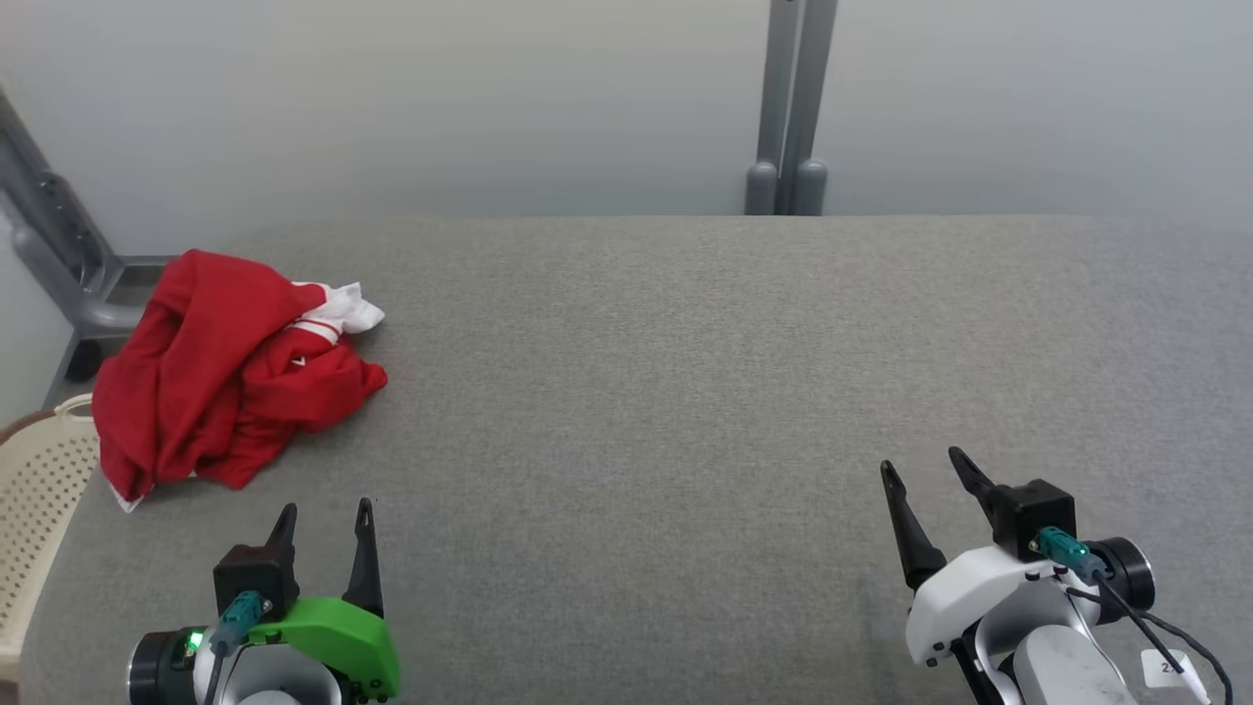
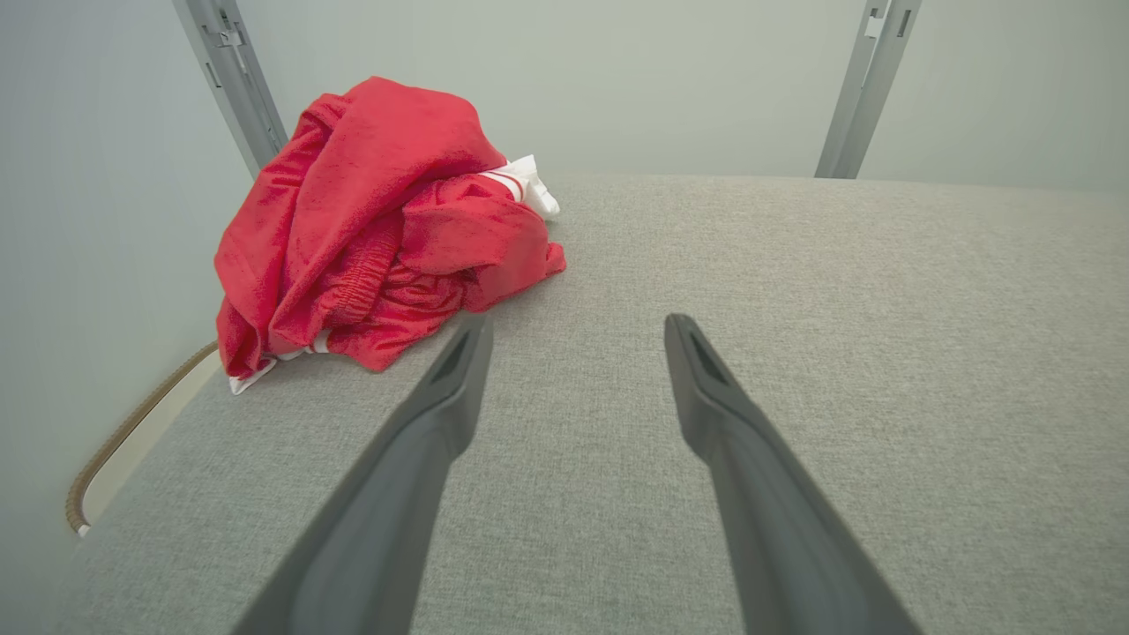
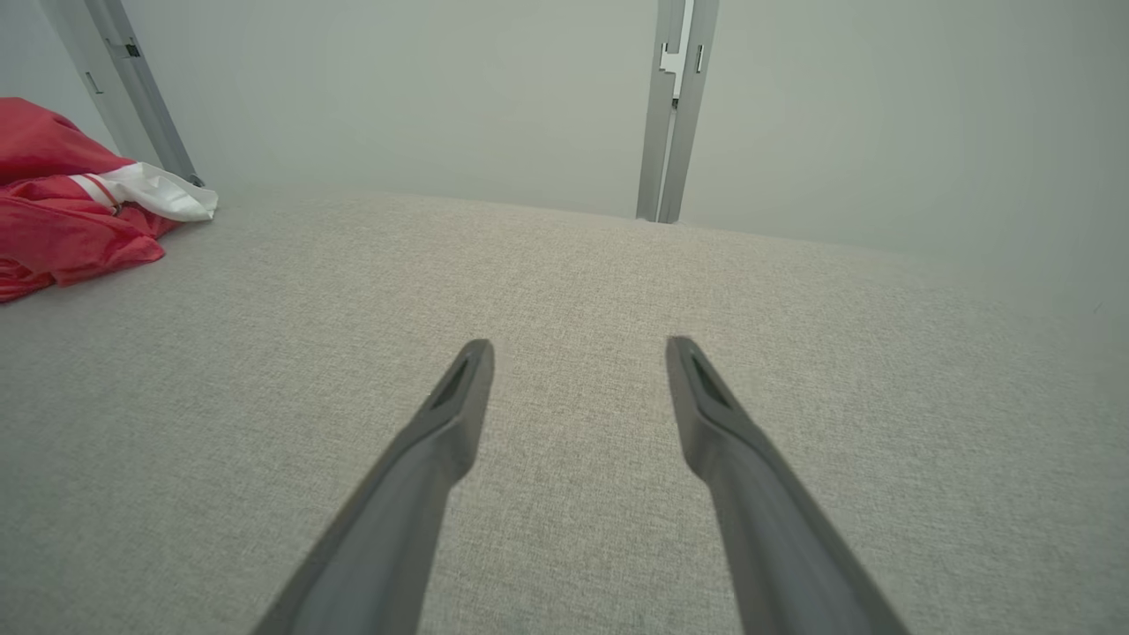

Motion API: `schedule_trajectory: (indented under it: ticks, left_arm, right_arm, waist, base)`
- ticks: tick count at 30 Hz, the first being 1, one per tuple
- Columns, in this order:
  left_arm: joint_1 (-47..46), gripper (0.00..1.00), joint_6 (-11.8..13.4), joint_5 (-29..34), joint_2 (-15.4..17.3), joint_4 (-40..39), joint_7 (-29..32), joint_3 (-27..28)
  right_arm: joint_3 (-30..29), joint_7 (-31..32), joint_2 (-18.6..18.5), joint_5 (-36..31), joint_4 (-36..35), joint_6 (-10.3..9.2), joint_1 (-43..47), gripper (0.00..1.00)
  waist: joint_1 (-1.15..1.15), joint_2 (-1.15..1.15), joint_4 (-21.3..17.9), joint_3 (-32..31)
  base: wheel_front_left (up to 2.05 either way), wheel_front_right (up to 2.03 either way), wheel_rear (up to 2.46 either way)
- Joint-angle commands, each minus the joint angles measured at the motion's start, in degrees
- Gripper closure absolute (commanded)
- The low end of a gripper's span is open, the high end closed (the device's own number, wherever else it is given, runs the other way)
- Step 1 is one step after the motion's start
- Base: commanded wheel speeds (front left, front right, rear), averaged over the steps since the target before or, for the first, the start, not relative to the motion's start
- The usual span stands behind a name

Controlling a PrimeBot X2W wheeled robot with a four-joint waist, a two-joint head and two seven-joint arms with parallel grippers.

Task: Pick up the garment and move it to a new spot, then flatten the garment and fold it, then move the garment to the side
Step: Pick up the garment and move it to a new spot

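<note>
A crumpled red garment (image 1: 220, 372) with white trim lies in a heap at the far left of the grey cloth-covered table (image 1: 685, 392). My left gripper (image 1: 325, 509) hovers open at the near left, just in front of the heap and apart from it. In the left wrist view the garment (image 2: 379, 229) sits ahead and to the left of my open left gripper (image 2: 578, 328). Over at the near right, my right gripper (image 1: 922, 467) stands open with nothing in it. The right wrist view has the garment (image 3: 71, 212) far off at the left edge, well away from that gripper (image 3: 579, 346).
A grey metal post (image 1: 793, 108) rises behind the table's far edge. A grey frame (image 1: 59, 245) stands past the left corner, and a cream perforated basket (image 1: 39, 490) sits beside the table's left edge. A pale wall backs the scene.
</note>
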Motion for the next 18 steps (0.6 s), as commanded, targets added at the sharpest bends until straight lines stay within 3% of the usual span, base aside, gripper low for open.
schedule_trajectory:
  ticks: [1,11,18]
  left_arm:
    - [0.1,0.0,0.4,-0.3,0.5,-0.1,0.1,0.0]
    - [1.1,0.0,0.9,-0.3,2.2,-2.3,1.6,-0.1]
    - [1.9,0.0,1.4,-0.6,2.9,-3.9,2.5,-0.2]
  right_arm:
    - [-0.1,-0.5,-0.1,0.5,-0.2,0.0,0.5,0.0]
    - [1.1,-1.6,-0.2,3.0,0.9,0.0,0.0,0.0]
    - [2.0,-2.2,-0.2,3.9,1.6,-0.01,-0.5,0.0]
  waist:
    - [0.0,0.0,3.5,0.1]
    - [0.0,0.0,14.3,-0.1]
    - [0.0,0.0,18.8,0.3]
  base:
    - [0.0,0.0,0.0]
    - [0.0,0.0,0.0]
    - [0.0,0.0,0.0]
